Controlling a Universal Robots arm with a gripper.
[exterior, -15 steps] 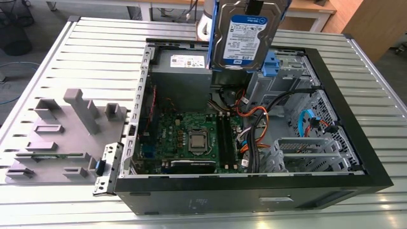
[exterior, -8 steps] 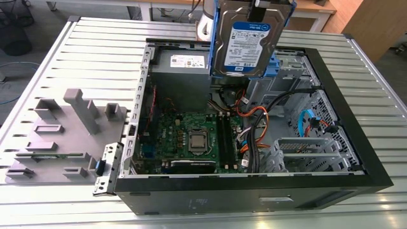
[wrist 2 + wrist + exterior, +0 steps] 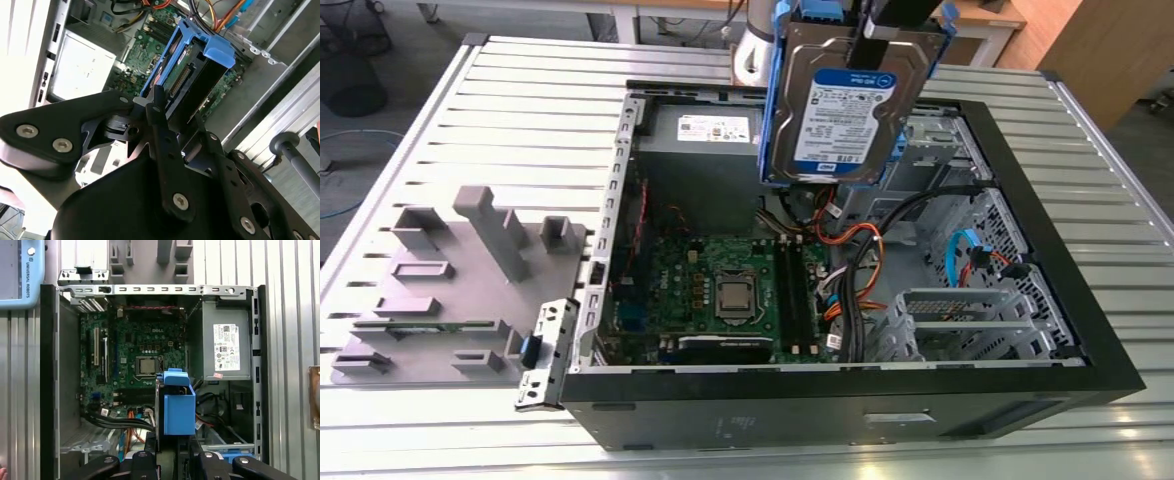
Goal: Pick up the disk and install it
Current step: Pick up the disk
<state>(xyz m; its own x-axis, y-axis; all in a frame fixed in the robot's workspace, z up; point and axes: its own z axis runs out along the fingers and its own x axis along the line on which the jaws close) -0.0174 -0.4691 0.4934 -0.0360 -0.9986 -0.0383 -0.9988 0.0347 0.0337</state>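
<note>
Slatted metal table (image 3: 494, 120), open computer case (image 3: 1067, 330) lying on it. Gripper (image 3: 897, 18) fingers (image 3: 162, 125) clenched on disk (image 3: 847, 110), gripped by its top edge. Held upright, hanging above case interior, near power-supply box (image 3: 700, 135).

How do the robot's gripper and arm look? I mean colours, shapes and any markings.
The gripper is matte black: flat, angular link plates joined by round silver screws. In the first wrist view, a light grey arm part has a rounded pale blue rim, one silver screw and small dark print.
</note>
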